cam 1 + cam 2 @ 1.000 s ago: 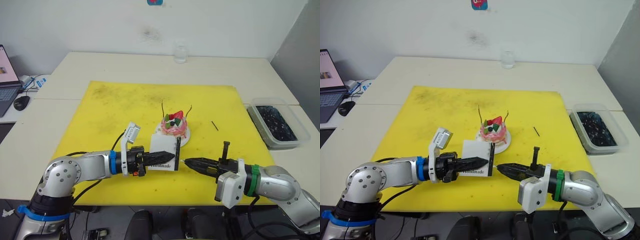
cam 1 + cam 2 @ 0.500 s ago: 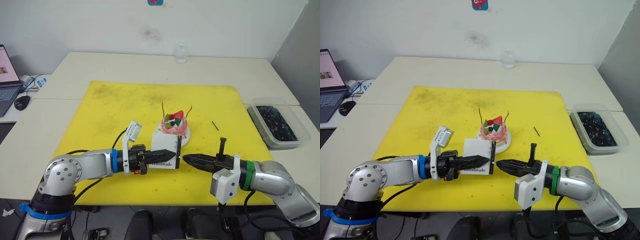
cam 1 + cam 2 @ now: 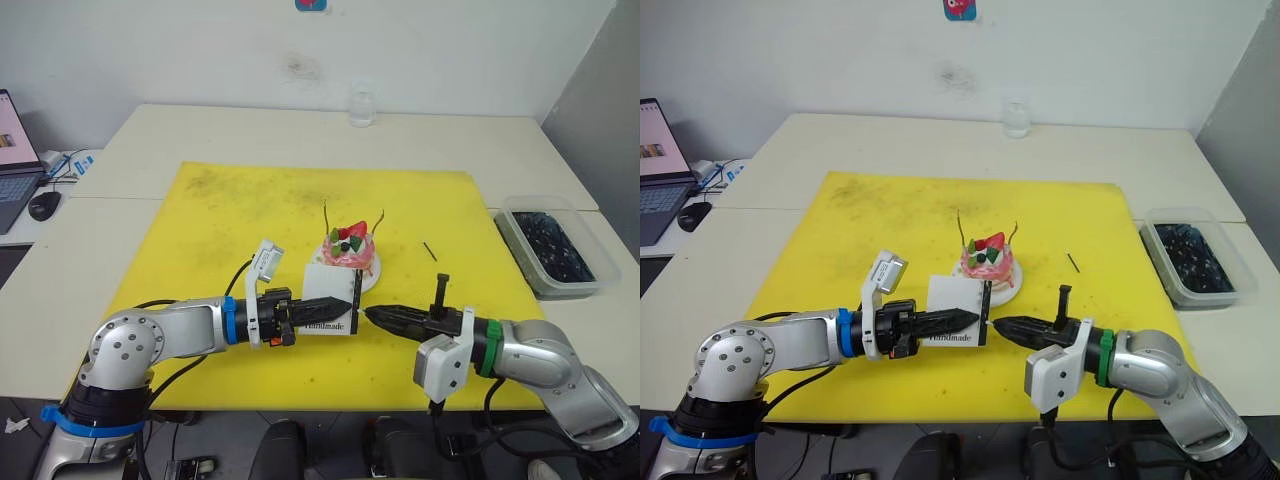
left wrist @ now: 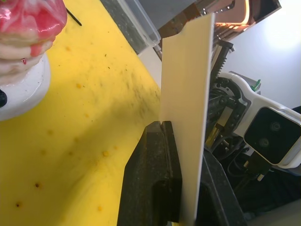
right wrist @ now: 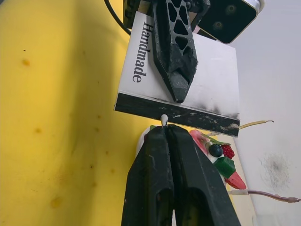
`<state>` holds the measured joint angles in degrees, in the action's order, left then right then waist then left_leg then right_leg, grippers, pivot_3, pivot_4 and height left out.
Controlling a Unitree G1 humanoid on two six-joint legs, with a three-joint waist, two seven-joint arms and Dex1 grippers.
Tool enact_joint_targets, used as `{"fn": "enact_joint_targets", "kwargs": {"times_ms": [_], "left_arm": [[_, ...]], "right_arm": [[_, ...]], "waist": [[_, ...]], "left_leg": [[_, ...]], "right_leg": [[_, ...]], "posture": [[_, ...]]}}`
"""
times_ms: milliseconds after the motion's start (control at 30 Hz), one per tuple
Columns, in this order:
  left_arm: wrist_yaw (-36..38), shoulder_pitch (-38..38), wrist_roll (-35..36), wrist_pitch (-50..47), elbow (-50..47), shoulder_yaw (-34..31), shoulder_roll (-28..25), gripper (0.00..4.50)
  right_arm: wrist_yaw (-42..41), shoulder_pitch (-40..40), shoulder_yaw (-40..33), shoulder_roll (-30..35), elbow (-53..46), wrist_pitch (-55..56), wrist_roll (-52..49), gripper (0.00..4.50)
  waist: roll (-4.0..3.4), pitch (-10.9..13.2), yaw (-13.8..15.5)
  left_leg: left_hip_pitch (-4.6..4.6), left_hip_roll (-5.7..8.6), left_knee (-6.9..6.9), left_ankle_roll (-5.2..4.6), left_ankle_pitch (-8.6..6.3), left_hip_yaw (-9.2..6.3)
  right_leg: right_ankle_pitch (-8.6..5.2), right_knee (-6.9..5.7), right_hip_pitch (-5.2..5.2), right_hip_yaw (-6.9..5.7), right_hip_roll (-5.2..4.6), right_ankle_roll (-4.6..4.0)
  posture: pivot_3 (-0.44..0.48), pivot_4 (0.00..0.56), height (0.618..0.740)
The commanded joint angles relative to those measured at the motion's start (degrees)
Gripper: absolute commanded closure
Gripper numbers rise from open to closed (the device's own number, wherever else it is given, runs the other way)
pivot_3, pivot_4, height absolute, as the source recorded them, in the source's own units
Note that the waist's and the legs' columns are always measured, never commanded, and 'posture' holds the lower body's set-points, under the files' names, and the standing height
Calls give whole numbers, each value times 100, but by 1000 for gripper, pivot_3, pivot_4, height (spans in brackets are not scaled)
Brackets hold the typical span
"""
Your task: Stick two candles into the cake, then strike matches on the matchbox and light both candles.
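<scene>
1. Matchbox [image 3: 328, 307] stands on edge just in front of the cake [image 3: 349, 251], clamped flat between the left gripper [image 3: 338, 309] fingers, black striking strip facing the right gripper [image 3: 372, 315].
2. Right gripper fingers are pinched together on a match [image 5: 164, 119]; its pale head pokes out, touching or almost touching the strip.
3. Both candles [image 3: 326, 216] already stand in the cake, apparently unlit.
4. Judged next: drag the head along the strip's length.

I see small round pink-and-white cake [image 3: 350, 250] on white plate [image 3: 372, 275], mid big yellow mat [image 3: 200, 220]. Flat white "Handmade" matchbox [image 3: 328, 303] just in front of cake. Short dark match [image 3: 429, 251] right of cake. Clear tub [image 3: 552, 245] far right, off mat. Glass jar [image 3: 361, 104] behind mat.
</scene>
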<state>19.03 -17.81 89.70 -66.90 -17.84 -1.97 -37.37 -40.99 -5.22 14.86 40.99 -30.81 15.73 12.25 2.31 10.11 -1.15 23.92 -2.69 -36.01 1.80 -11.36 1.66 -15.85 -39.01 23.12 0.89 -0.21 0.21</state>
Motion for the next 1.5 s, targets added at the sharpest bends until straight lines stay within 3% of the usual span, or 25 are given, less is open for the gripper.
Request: {"fn": "enact_joint_targets", "kwargs": {"times_ms": [33,400,700,1500], "left_arm": [[15,-66,314,49,-220,-26,95,4500],[146,29,79,39,-193,-70,15,4500],[262,-12,75,-14,-123,-44,-7,4500],[211,-35,498,-118,-16,-57,-34,4500]], "right_arm": [[-47,-53,74,-101,-42,-11,-11,4469],[-65,377,-409,6,-208,202,-510,4469],[110,296,-382,-325,-58,404,-590,4469],[16,407,-234,-353,286,631,-498,4469]], "waist": [[0,0,0],[0,0,7],[0,0,4],[0,0,6]], "left_leg": [[0,0,0,0,0,0],[0,1,-1,0,0,1],[-4,0,-3,0,0,-1],[-4,0,-4,0,1,-1]], "right_leg": [[0,0,0,1,0,0],[0,0,-1,2,0,0],[1,-5,-3,1,2,0],[1,-6,-4,1,2,0]], "posture": [[0,150,740],[0,150,740],[0,150,740],[0,150,740]]}}
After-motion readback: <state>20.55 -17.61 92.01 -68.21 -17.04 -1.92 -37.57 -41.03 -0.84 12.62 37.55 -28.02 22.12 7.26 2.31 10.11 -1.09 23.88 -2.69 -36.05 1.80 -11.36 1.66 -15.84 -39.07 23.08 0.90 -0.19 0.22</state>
